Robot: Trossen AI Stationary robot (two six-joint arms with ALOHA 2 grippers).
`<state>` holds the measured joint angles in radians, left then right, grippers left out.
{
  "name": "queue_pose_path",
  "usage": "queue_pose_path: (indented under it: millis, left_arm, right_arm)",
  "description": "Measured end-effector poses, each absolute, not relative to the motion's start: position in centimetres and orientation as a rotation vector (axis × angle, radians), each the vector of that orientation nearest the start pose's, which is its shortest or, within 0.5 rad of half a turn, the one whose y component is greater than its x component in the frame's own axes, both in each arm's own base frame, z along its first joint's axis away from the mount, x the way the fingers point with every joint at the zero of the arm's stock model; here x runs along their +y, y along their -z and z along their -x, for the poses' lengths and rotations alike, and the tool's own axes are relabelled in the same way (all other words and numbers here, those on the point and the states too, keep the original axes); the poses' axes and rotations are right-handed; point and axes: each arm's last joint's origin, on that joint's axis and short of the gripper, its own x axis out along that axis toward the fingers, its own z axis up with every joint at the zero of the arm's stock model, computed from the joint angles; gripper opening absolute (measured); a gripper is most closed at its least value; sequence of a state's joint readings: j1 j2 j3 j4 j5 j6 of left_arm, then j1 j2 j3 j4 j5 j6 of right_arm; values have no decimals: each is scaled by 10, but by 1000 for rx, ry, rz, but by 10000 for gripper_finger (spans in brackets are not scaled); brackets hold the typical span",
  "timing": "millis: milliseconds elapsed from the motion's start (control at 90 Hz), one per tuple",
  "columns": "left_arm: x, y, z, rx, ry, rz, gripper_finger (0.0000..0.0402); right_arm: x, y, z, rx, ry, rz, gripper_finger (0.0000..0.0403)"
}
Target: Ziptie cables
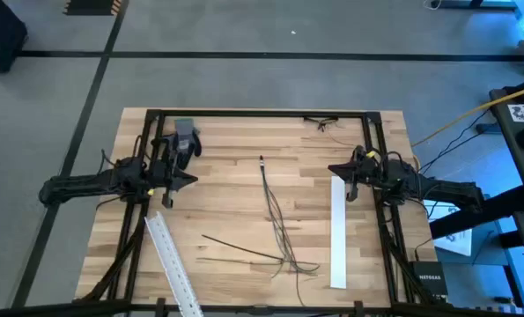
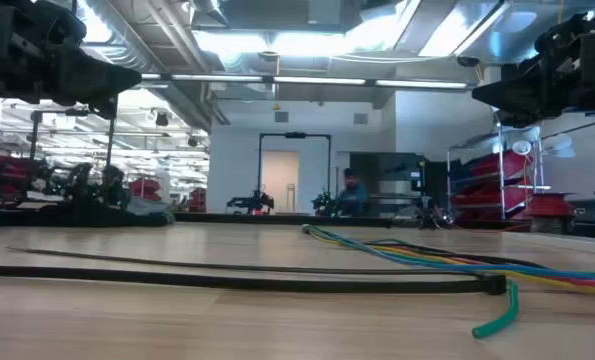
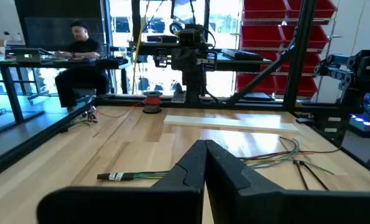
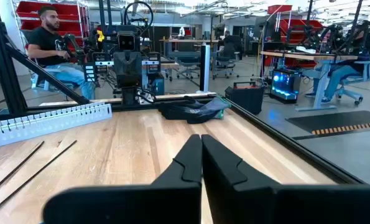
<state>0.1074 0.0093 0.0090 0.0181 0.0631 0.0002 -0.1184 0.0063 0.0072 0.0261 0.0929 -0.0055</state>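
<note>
The cables (image 1: 277,220) lie mid-tabletop (image 1: 235,185), between the two arms, their long axis running crosswise to both sets of jaws. The left gripper (image 1: 189,180) and right gripper (image 1: 333,168) hover at opposite edges, jaws clenched, holding nothing. The right seems slightly nearer the bundle's upper end.

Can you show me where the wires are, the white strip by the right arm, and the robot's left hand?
cables (image 1: 277,227), high view, middle of the loose dark bunch.
white strip (image 1: 337,238), high view, middle of its length.
left hand (image 1: 189,180), high view, fingertips, pressed together above the table.
</note>
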Motion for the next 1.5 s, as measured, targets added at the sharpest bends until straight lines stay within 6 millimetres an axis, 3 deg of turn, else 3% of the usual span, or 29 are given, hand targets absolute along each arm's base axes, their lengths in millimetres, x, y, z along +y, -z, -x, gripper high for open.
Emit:
queue_pose_path:
  millis: [1233, 1500]
  left_arm:
    - [9, -168, -97, -26, -59, -55, 1]
    - [9, -171, -97, -56, -59, 41, 1]
  right_arm:
    - [-14, -168, -97, -26, 211, 6, 5]
    - [-14, -168, -96, -25, 222, 17, 5]
